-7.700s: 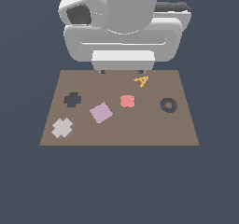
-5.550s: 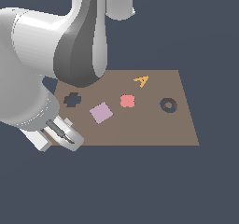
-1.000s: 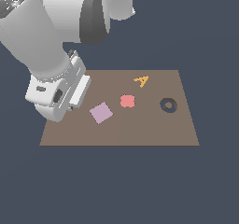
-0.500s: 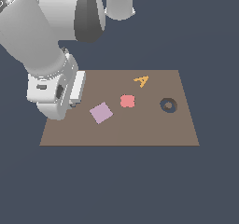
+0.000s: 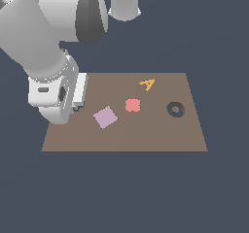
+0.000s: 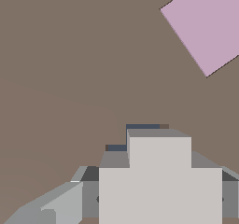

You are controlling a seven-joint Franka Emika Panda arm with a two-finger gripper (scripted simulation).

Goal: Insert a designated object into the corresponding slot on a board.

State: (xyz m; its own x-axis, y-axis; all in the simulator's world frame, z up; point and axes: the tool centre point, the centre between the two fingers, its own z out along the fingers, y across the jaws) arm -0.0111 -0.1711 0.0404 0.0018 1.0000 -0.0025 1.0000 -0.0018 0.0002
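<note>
Grey cross block (image 6: 158, 171) clamped in gripper (image 6: 156, 204), partly over dark slot (image 6: 142, 126); keep arms aligned, lower straight into board (image 6: 60, 78).

Orange "A" shape (image 5: 147, 84) on board (image 5: 121, 140)

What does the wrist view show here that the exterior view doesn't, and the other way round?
Only the wrist view shows the pale grey cross block close up, sitting over a dark cut-out whose edges peek out beside it.

Only the exterior view shows the arm's body hiding that spot, plus the pink-red piece, the orange A-shaped piece and the round ring hole.

Both show the brown board and the lilac square tile. The wrist view shows clearly that the gripper is shut on the cross block.
</note>
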